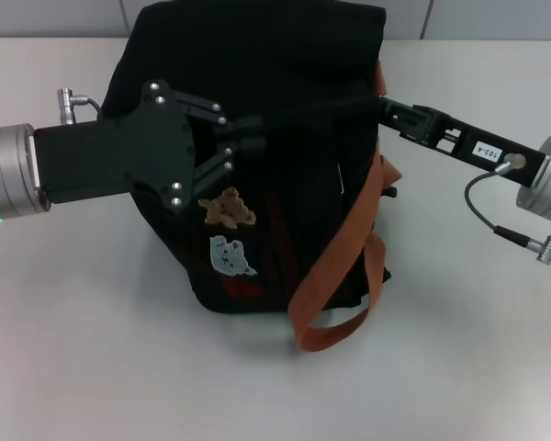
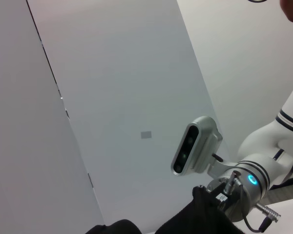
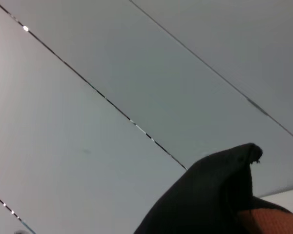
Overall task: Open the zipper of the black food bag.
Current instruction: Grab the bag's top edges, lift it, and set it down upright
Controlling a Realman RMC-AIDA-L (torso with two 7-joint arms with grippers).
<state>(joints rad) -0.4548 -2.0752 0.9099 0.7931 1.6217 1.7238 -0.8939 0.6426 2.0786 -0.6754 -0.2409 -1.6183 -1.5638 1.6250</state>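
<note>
The boxy black fabric food bag (image 1: 285, 175) stands in the middle of the white table (image 1: 92, 349), its side with a small tan bear patch (image 1: 227, 209) and a pale blue patch (image 1: 231, 256) turned toward the head camera, and 2 wide orange-brown straps (image 1: 335, 276) hang down its right side, 1 of them looping onto the tabletop. The long dark zipper (image 1: 312, 108) shows only as a thin taut line along the bag's top edge, running between the 2 grippers; its pull cannot be made out. The left gripper (image 1: 243, 133) reaches in from the left over the upper front of the bag, its black linkage fingers (image 1: 222, 119) drawn together at the left end of that line, apparently pinching the top edge of the fabric. The right gripper (image 1: 382, 103) comes in from the right, slim and black, with its tip pressed to the bag's upper right corner beside a strap; whether its fingers are closed on anything I cannot tell. In the left wrist view a fold of black fabric (image 2: 195, 219) sits low in the picture, with the right arm's silver wrist and its grey camera (image 2: 195, 146) beyond it against pale wall panels. The right wrist view shows a raised peak of black fabric (image 3: 219, 190) with a bit of orange strap (image 3: 268, 219) beneath it.
</note>
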